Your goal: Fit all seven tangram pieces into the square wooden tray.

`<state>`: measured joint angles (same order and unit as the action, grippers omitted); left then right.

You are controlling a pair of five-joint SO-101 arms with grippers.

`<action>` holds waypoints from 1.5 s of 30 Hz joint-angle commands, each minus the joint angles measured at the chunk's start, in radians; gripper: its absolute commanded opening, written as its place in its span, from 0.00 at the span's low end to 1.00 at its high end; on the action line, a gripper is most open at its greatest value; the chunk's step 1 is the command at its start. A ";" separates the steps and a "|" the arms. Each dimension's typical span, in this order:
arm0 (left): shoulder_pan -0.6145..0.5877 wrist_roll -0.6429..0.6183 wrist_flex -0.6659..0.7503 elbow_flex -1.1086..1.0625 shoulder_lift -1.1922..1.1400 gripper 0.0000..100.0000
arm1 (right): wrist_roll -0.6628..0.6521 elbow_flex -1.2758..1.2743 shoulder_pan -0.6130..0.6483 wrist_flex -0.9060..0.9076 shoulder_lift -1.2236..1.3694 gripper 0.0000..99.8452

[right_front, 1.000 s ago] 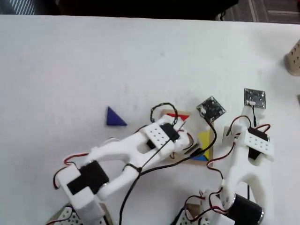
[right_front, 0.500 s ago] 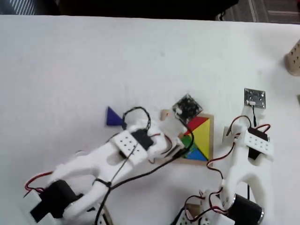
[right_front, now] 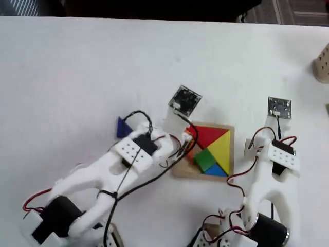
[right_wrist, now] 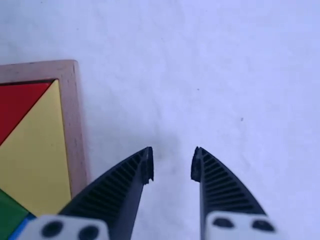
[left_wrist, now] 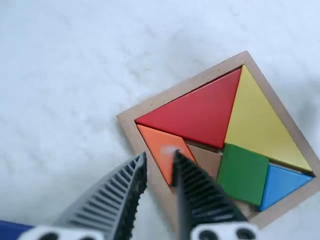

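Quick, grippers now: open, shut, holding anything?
Left gripper: slightly open, empty, above the orange piece.
Right gripper: open, empty, beside the tray.

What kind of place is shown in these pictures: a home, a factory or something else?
Probably a robotics lab or hobby bench, not a factory: a plain white table, the small left arm and right arm with bare wiring, and a wooden tangram tray as a test puzzle.

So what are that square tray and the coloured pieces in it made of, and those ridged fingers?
The tray looks like pale unpainted wood, judging by its tan rim. The red triangle, yellow triangle and green square seem wooden too, with a matt painted coat; paint hides any grain. The left gripper has dark ribbed fingers, probably plastic.
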<state>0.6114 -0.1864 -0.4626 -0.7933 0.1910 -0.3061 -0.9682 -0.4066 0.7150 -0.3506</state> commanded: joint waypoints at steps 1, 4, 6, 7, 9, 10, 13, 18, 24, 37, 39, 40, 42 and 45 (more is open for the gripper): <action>0.013 -0.020 0.032 0.054 0.044 0.06 | -0.012 0.025 0.008 0.001 0.002 0.13; 0.045 -0.018 0.034 0.064 0.002 0.05 | -0.012 0.025 0.008 0.001 0.002 0.13; 0.071 -0.018 0.048 0.095 -0.056 0.02 | -0.012 0.025 0.008 0.001 0.002 0.13; 0.084 -0.018 0.051 0.115 -0.093 0.02 | -0.012 0.025 0.008 0.001 0.002 0.13; 0.107 -0.018 0.046 0.167 -0.168 0.02 | -0.012 0.025 0.008 0.001 0.002 0.13; 0.113 -0.018 0.046 0.190 -0.202 0.02 | -0.012 0.025 0.008 0.001 0.002 0.13; 0.130 -0.018 0.021 0.239 -0.272 0.02 | -0.012 0.025 0.008 0.001 0.002 0.13; 0.145 -0.017 -0.032 0.252 -0.275 0.02 | -0.012 0.025 0.008 0.001 0.002 0.13; 0.185 -0.017 -0.044 0.250 -0.312 0.02 | -0.012 0.025 0.008 0.001 0.002 0.13; 0.119 -0.020 -0.196 0.404 -0.427 0.02 | -0.012 0.025 0.008 0.001 0.002 0.13; 0.104 -0.020 -0.193 0.407 -0.430 0.02 | -0.012 0.025 0.008 0.001 0.002 0.13; 0.094 -0.018 -0.190 0.407 -0.430 0.02 | -0.012 0.025 0.008 0.001 0.002 0.13; 0.077 -0.018 -0.187 0.410 -0.430 0.02 | -0.012 0.025 0.008 0.001 0.002 0.13; 0.048 -0.017 -0.189 0.439 -0.449 0.02 | -0.012 0.025 0.008 0.001 0.002 0.13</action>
<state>0.7081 -0.1987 -0.6498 -0.4127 -0.2463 -0.3061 -0.9682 -0.4066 0.7150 -0.3506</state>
